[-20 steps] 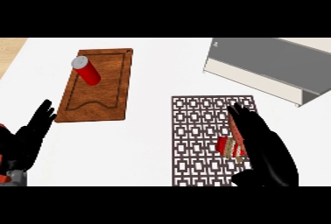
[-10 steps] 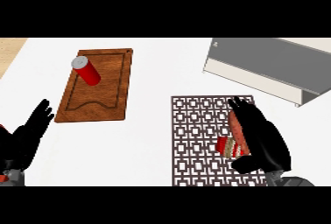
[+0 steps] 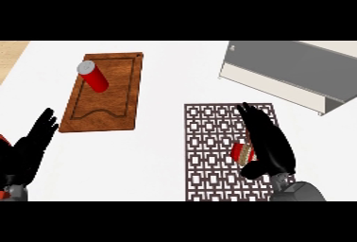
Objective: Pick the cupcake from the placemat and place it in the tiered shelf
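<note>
The cupcake [image 3: 242,153] lies at the lower right of the frame, on the placemat [image 3: 209,142], with much of its red and tan showing beside the right hand [image 3: 268,144]. That hand covers only part of it; the thumb bends in at its near side, but the pictures do not show whether the fingers have closed round it, so I cannot tell if it is gripped. At the lower left edge the left hand [image 3: 31,146] rests with fingers straight and holding nothing.

A cupcake is likely light and soft, with a crushable top and a thin wrapper, so my judgement is that it is best held low, at opposite sides of the wrapped base, and kept upright.

Farther up on the left, a wooden board [image 3: 105,101] carries a red cylinder with a grey cap [image 3: 92,75]. Farthest away, at the upper right, stands the tiered shelf [image 3: 279,78], well apart from the cupcake, so the carry runs up and slightly right across the placemat.
</note>
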Controlling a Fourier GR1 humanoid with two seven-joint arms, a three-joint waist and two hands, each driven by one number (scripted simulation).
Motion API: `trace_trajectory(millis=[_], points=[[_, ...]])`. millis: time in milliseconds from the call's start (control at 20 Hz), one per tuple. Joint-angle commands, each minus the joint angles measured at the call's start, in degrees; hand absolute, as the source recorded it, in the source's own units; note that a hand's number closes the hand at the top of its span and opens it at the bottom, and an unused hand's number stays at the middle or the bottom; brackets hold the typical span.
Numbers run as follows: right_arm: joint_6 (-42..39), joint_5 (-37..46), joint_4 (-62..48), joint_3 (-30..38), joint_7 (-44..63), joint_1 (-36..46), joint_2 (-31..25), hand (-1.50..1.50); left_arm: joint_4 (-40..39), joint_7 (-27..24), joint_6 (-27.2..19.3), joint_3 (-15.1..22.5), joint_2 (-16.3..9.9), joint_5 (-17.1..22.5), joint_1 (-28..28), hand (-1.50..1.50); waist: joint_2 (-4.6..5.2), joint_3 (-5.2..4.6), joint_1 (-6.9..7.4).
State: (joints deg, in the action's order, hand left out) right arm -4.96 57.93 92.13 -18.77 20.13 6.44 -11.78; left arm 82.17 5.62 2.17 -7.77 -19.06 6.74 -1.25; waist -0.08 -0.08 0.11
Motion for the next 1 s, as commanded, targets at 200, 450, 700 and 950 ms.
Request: trace_trajectory(millis=[200,450,700,950], points=[[-2.2,-0.7,-5.7,2.8,-4.5,3.6,2.2,1.50,-0.9,1.4,0.8,-1.0,1.4,-1.7,2.1,0.00,0.07,0.08,0.00],[2.8,3.1,-8.6,3.7,-7.5,4.1,1.7,1.50,2.4,3.5,1.3,-1.4,0.8,-2.5,0.7,0.00,0.06,0.09,0.08],[7.3,7.5,-5.3,2.1,-8.0,1.0,2.6,1.50,-5.5,-1.5,3.3,-4.0,1.1,-1.6,3.7,0.00,0.07,0.07,-0.21],[-4.5,8.0,-2.0,4.3,2.2,8.2,4.8,1.50,-0.8,-1.3,2.5,-3.4,2.3,-2.6,-0.3,0.00,0.04,0.05,0.13]])
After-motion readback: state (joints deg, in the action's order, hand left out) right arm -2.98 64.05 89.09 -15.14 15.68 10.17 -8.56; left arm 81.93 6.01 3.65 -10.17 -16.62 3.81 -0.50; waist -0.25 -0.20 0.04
